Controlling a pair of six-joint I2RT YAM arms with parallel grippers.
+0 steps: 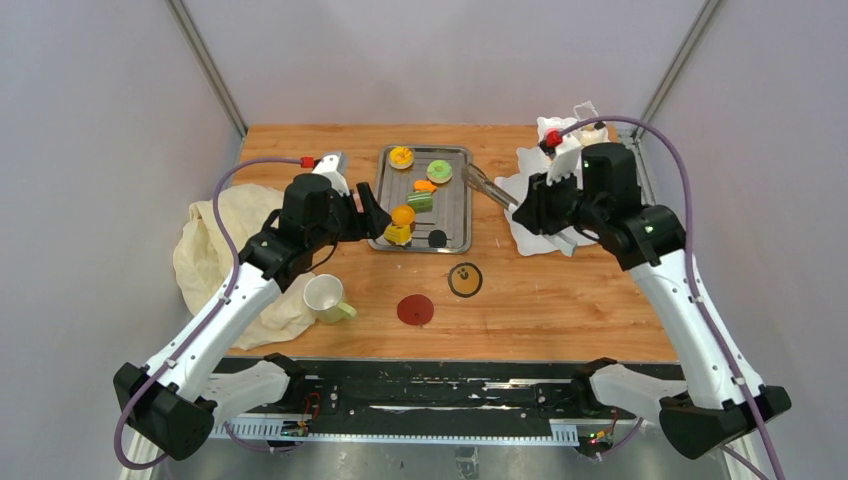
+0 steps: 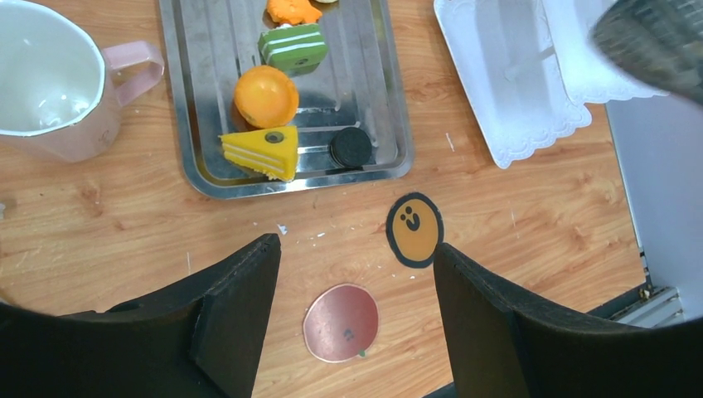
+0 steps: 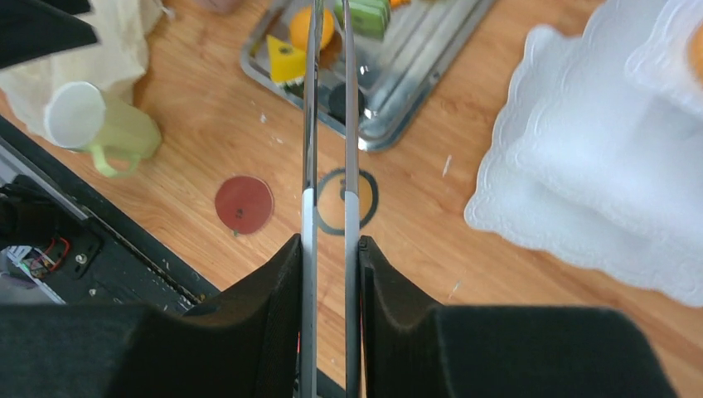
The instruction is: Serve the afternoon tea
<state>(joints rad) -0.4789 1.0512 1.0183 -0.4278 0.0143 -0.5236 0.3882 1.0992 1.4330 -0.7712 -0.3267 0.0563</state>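
Note:
Bite-size pastries lie on the steel tray [image 1: 455, 215]: a green donut [image 1: 439, 171], an orange tart [image 1: 401, 156], a green layered cake [image 2: 292, 46], an orange round [image 2: 265, 95], a yellow wedge [image 2: 261, 152] and a black cookie [image 2: 351, 147]. The white tiered stand [image 1: 540, 225] is at the right. My left gripper [image 2: 355, 249] is open and empty by the tray's left side. My right gripper [image 3: 332, 240] is shut on the metal tongs [image 3: 330, 124], which point at the tray. A pale green mug [image 1: 325, 297], a red coaster [image 1: 415, 309] and an orange coaster [image 1: 465, 279] lie near. No pink disc shows.
A crumpled cream cloth [image 1: 215, 250] lies at the table's left, under my left arm. Something orange sits on the stand's top tier [image 3: 695, 50]. Grey walls close in on the back and both sides.

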